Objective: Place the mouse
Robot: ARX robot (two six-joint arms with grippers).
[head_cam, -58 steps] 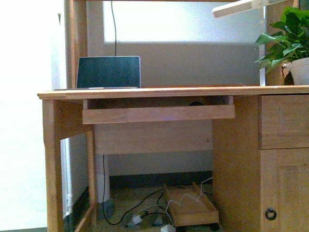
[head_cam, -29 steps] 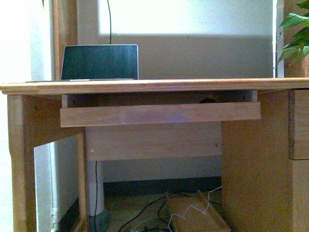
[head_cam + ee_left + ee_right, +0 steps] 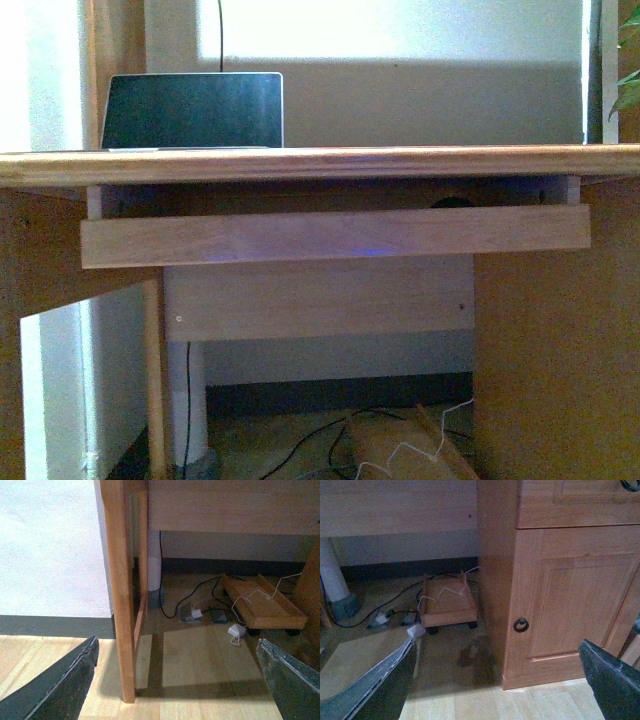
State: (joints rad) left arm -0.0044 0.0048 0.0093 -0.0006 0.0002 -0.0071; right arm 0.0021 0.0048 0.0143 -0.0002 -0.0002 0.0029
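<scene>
In the front view a small dark rounded shape (image 3: 452, 203) peeks over the front board of the pull-out tray (image 3: 335, 237) under the desk top (image 3: 320, 162). It may be the mouse, but most of it is hidden. Neither gripper shows in the front view. My left gripper (image 3: 177, 680) is open and empty, low above the wooden floor beside the desk's left leg (image 3: 120, 590). My right gripper (image 3: 497, 680) is open and empty, low in front of the desk's cupboard door (image 3: 570, 605).
A laptop (image 3: 192, 111) stands open on the desk top at the left. Under the desk lie cables (image 3: 200, 612) and a small wheeled wooden stand (image 3: 262, 607), also in the right wrist view (image 3: 449, 605). A plant leaf (image 3: 630, 85) shows at the right edge.
The front view has moved closer to the desk. The desk and tray fill more of the picture, and the plant and cupboard have slid out to the right.
</scene>
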